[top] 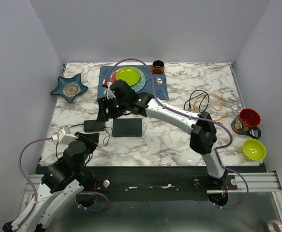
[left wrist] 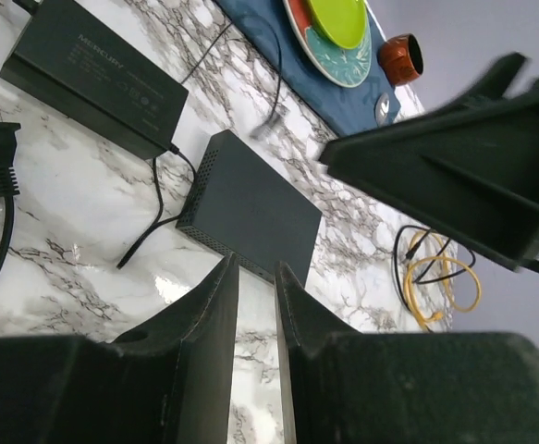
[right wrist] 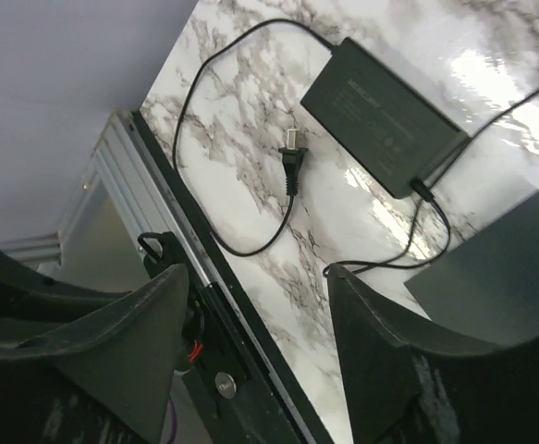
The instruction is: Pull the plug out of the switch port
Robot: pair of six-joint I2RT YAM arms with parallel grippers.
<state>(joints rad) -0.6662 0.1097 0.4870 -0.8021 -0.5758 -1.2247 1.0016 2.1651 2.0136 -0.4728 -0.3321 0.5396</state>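
Observation:
The switch (top: 127, 127) is a flat matte-black box lying on the marble between the arms; it also shows in the left wrist view (left wrist: 251, 208) and the right wrist view (right wrist: 509, 268). A thin black cord (left wrist: 153, 199) runs from the power brick (top: 94, 126) past the switch's left end. I cannot tell whether a plug sits in a port. My right gripper (top: 103, 112) hovers just behind the brick, wide open and empty (right wrist: 255, 287). My left gripper (top: 90, 140) is in front of the brick, open by a narrow gap and empty (left wrist: 255, 268).
The brick's mains plug (right wrist: 292, 157) lies loose at the front left. A blue mat (top: 160, 89) with a green plate (top: 127, 76) and an orange cup (top: 157, 66) is behind. Yellow and black cables (top: 213, 102), a mug with a red inside (top: 247, 120) and a yellow-green bowl (top: 254, 150) are at the right. A star dish (top: 69, 88) is at the left.

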